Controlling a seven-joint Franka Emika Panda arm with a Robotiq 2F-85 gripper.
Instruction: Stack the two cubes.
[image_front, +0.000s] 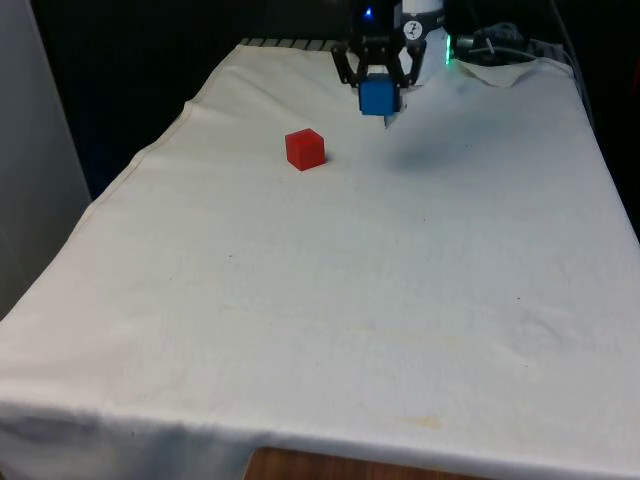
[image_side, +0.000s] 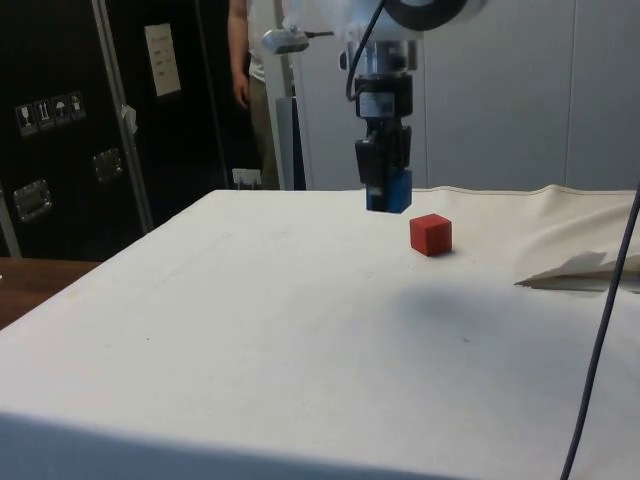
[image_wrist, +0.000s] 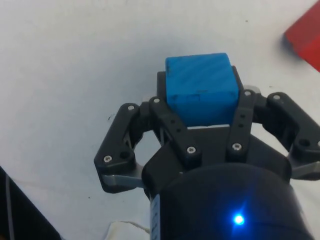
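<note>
Front view — blue cube (image_front: 379, 96) clamped in gripper (image_front: 378, 98), held above cloth (image_front: 330, 300); red cube (image_front: 305, 149) lies nearer camera, toward front view's left.
Side view — red cube (image_side: 431, 234) seen lower, just beside blue cube (image_side: 392, 190).
Wrist view — red cube (image_wrist: 306, 35) seen apart at frame corner.

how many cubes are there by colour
blue cube: 1, held in the gripper above the cloth
red cube: 1, resting on the cloth
total: 2
</note>
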